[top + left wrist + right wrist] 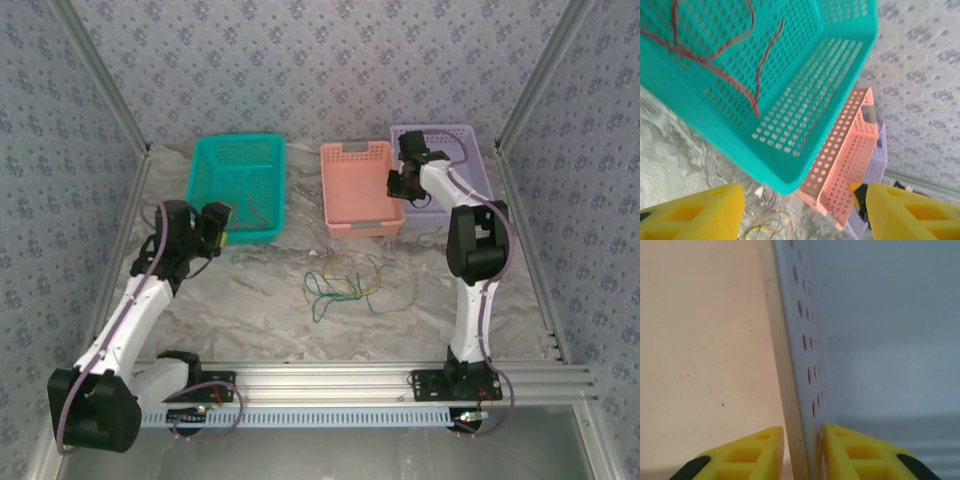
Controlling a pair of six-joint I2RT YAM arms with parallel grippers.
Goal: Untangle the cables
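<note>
The cables point(345, 283) lie in a loose green and yellow tangle on the table point(250, 300), at about the middle of the top view, just at 6 o'clock of the pink basket point(360, 150). One thin strand trails off toward 3 o'clock. Neither gripper touches them.

One red cable point(690, 55) lies apart from the rest, looped on the floor of the teal basket point(240, 237), which sits at 10 o'clock of the tangle. In the top view it shows as a thin dark line point(252, 210).

The left gripper point(216, 224) hangs at the teal basket's 8 o'clock corner, outside the rim. In its wrist view the jaws stand wide apart, with a yellow finger point(695, 215) at either bottom corner and nothing between them point(805, 210). Beyond them are the teal basket point(805, 125), the pink one point(850, 145), the purple one point(875, 165) and a bit of the tangle point(767, 225).

The right gripper point(402, 185) is at 1 o'clock of the tangle, at the gap between the pink basket and the purple basket point(450, 130). Its wrist view shows the jaws drawn narrow point(802, 450), one finger point(755, 452) on each side of the purple basket's perforated wall point(880, 340), not yet pinching it.
</note>
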